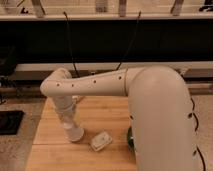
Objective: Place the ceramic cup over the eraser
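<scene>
White tapered form, over the left part of the wooden table (107, 112). Not separable from the gripper. Grip state: cannot tell. Arm (95, 85) stretched left from the large white shoulder, bent at the elbow, forearm pointing straight down. Flat whitish item (101, 141) just right of gripper.
</scene>
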You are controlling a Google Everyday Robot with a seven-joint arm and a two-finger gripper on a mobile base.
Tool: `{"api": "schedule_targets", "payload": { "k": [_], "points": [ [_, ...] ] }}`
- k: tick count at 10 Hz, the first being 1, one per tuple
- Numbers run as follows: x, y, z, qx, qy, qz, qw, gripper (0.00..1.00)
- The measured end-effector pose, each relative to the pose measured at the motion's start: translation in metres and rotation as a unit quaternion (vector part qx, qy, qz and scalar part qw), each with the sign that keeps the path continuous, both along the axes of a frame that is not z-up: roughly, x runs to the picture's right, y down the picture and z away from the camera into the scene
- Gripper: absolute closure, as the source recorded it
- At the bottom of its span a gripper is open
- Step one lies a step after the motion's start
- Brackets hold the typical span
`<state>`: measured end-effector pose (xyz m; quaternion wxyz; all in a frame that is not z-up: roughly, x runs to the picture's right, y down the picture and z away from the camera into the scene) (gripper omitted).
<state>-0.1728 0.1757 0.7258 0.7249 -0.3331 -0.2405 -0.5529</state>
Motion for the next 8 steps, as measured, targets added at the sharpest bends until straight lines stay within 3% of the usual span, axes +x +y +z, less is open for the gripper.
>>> {"api": "schedule_targets", "payload": {
  "k": [3, 6, 8],
  "points": [
    [0.005, 0.000, 0.004, -0.012, 0.002, 0.004, 0.9999, 0.20],
    [0.015, -0.020, -0.004, -0.002, -0.013, 0.031, 0.9994, 0.20],
    [0.014, -0.026, -0.010, -0.003, -0.012, 0.031, 0.9994, 0.26]
  ]
}}
